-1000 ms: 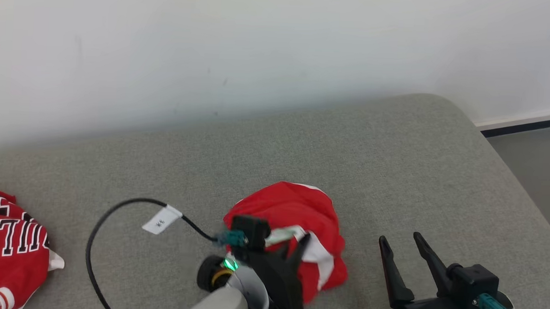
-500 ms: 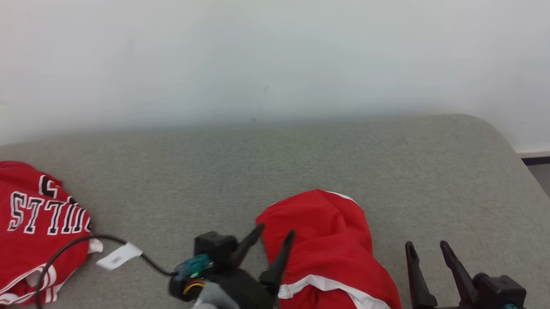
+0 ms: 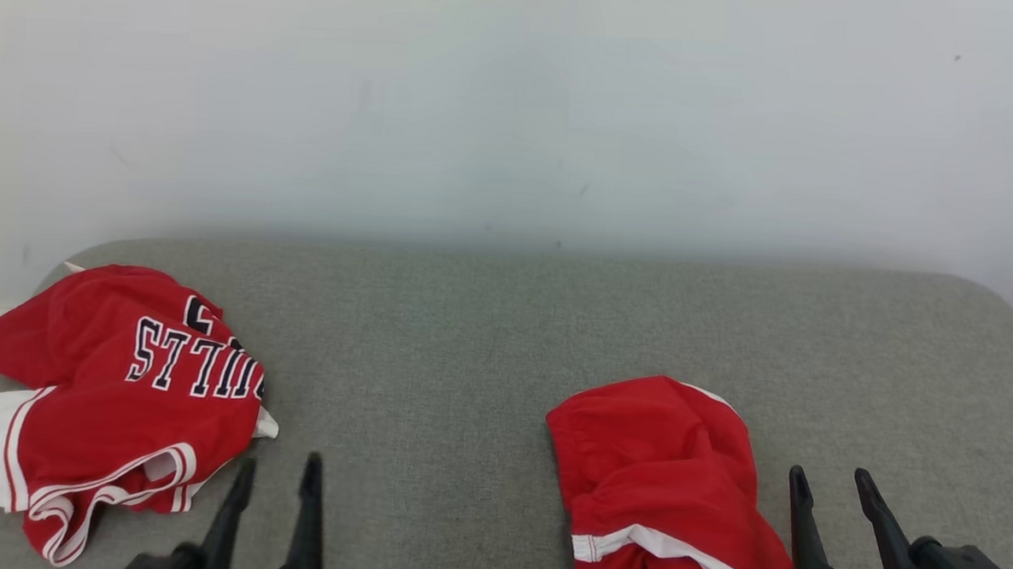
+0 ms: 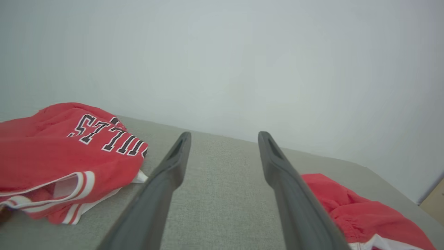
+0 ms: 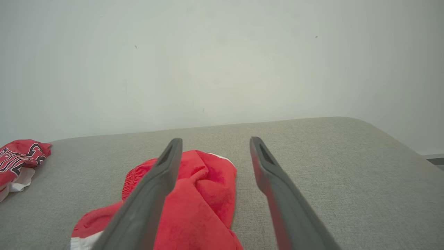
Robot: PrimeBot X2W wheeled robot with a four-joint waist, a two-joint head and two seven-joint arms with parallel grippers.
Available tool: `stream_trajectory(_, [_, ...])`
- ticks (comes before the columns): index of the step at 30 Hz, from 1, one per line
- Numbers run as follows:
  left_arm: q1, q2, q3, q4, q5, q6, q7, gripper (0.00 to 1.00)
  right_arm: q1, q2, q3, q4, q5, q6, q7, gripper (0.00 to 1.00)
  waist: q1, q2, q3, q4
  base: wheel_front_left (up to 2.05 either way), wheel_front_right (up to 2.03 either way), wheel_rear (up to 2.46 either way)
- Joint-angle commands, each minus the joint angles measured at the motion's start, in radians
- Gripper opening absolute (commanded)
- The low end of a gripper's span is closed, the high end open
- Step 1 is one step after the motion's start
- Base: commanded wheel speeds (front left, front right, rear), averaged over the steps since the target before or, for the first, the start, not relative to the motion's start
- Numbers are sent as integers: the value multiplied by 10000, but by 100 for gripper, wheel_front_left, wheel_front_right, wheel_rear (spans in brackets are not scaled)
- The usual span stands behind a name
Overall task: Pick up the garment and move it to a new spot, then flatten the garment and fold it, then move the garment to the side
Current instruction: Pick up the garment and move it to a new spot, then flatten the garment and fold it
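Both of my grippers are spread wide and hold nothing. The left gripper [image 3: 281, 460] and right gripper [image 3: 830, 472] point out over the grey cushion [image 3: 470, 334]. The crumpled red shorts [image 3: 653, 462], which I take to be the garment to flatten, lie just inboard of my right jaws and well off to the right of my left jaws. Their long axis runs roughly along my fingers. A red lettered jersey [image 3: 118, 379] sits just outboard of my left jaws. My right arm is nearer the shorts.

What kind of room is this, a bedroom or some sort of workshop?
Probably a plain indoor test room: a grey padded surface, like a mattress, against a bare white wall, with a red jersey and red shorts lying crumpled on it.
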Motion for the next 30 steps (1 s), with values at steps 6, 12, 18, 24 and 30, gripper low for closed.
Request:
stream_trajectory(6, [1130, -647, 1668, -233, 862, -736, -30, 100, 340, -6, -382, 205, -327, -21, -332, 100, 0, 0, -269, 241, 0, 0, 0])
stream_trajectory(12, [1673, -614, 1910, 131, 1804, -1330, -30, 100, 681, -4, -493, 313, -577, -21, -538, 100, 0, 0, -345, 96, 0, 0, 0])
stream_trajectory(18, [1981, -715, 2241, 361, 1953, -1553, -31, 100, 915, -4, -599, 278, -668, -21, -367, 100, 0, 0, -302, -96, 0, 0, 0])
stream_trajectory(24, [1839, -868, 2350, 484, 2095, -1658, -31, 100, 873, -4, -578, 225, -630, -21, -220, 100, 0, 0, -227, -189, 0, 0, 0])
stream_trajectory(30, [1693, -938, 2326, 749, 2151, -1728, -31, 100, 796, -4, -525, 251, -535, -21, -173, 100, 0, 0, -155, -240, 0, 0, 0])
